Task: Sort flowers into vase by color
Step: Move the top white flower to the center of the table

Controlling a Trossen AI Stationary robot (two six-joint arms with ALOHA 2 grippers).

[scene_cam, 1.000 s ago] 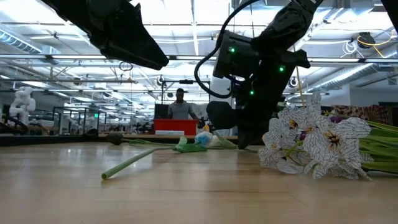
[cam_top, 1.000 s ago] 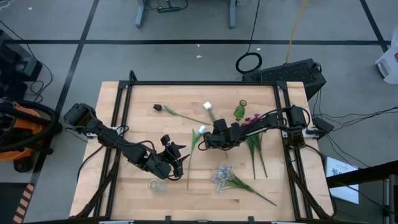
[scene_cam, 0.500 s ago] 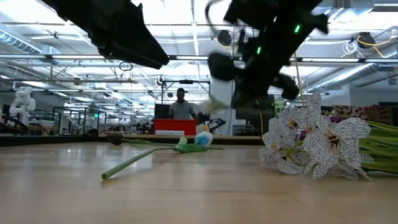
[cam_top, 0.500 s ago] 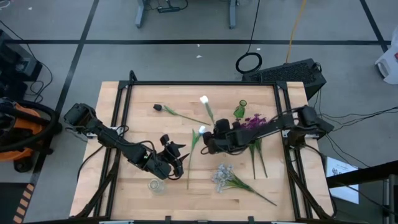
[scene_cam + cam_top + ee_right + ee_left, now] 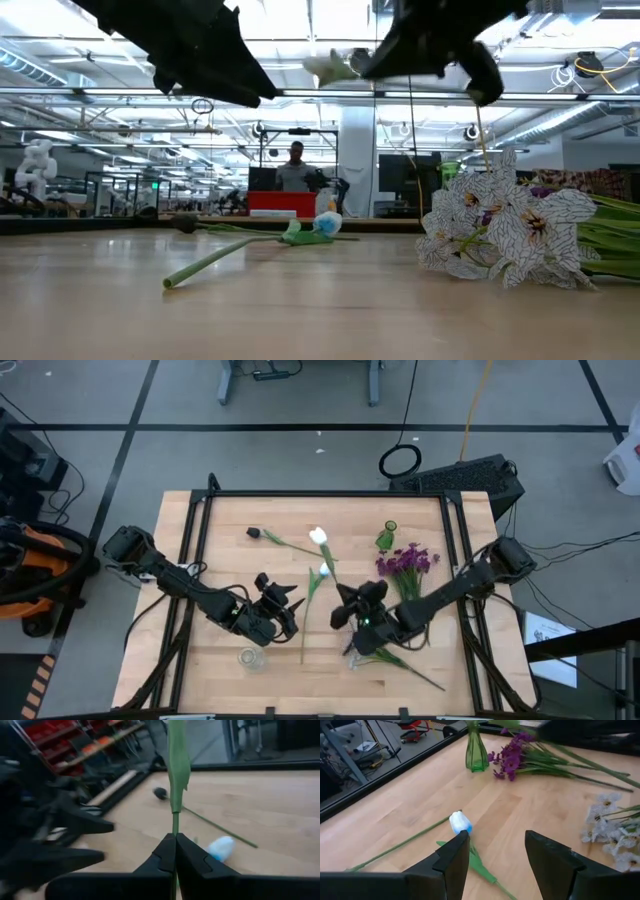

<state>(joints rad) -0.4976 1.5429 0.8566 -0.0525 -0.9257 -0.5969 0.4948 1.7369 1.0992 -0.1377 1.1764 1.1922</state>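
My right gripper (image 5: 343, 612) hangs above the table's middle, shut on a white tulip-like flower. Its bud (image 5: 318, 537) is raised and shows high in the low view (image 5: 325, 68). A second white tulip (image 5: 323, 570) lies on the table by its stem and bud. My left gripper (image 5: 282, 610) hovers open just left of it, touching nothing. The bud (image 5: 460, 822) shows in front of its fingers. Purple flowers (image 5: 405, 560) lie beside a green vase (image 5: 387, 538). A pale sprig (image 5: 365, 645) lies near the front, partly under my right arm. A clear vase (image 5: 250, 657) stands at the near left. My right gripper pinches the tulip's thin green stem (image 5: 174, 831) between its two shut fingers, below a long leaf (image 5: 178, 760). The fingers reach out almost level, toward the table's left side. The flower is lifted clear of the table, its bud out beyond the fingertips.
A dark-headed flower (image 5: 254, 533) lies at the far left with its stem running toward the middle. A black frame (image 5: 320, 494) borders the wooden table. Bare wood lies along the near edge between the clear vase and the pale sprig.
My right gripper has risen and swung toward the table's near edge, turning as it went, and has stayed shut on the stem. The white tulip has come up off the table with it. My left gripper has kept its place.
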